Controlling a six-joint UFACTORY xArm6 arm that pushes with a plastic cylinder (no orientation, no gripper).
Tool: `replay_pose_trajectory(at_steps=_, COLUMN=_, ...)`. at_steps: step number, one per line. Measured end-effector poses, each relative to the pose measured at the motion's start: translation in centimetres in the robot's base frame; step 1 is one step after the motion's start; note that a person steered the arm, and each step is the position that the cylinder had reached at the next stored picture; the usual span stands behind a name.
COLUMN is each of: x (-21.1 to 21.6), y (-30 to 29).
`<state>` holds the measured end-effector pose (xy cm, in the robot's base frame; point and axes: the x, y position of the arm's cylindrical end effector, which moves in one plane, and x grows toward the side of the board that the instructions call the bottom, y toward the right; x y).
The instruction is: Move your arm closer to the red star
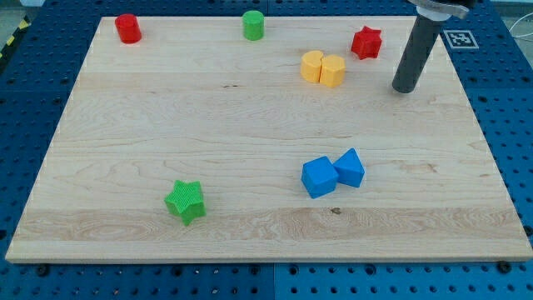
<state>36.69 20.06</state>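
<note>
Gripper-less, my tip (405, 88) holds nothing and rests on the desk (250, 125), near the red star (366, 42), toward the view's lower right of it.

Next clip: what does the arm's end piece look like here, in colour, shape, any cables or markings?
Only its end shows: a straight, dark grey, matte cylindrical rod, plain and unmarked, hanging from a lighter grey collar at the view's top. My tip is a flat, blunt end. No cables or labels are visible on it.
</note>
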Motion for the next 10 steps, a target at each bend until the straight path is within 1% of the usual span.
replay_pose_trajectory(at_steps=5, x=-1.5, y=-1.1)
replay_pose_trajectory(at_steps=6, x=-2.7, y=-1.2)
replay_pose_trajectory(at_steps=7, x=-3.7, y=-1.9)
replay_pose_trajectory(at_steps=9, x=-4.0, y=-3.7)
replay_pose_trajectory(at_steps=10, x=-4.9, y=-4.5)
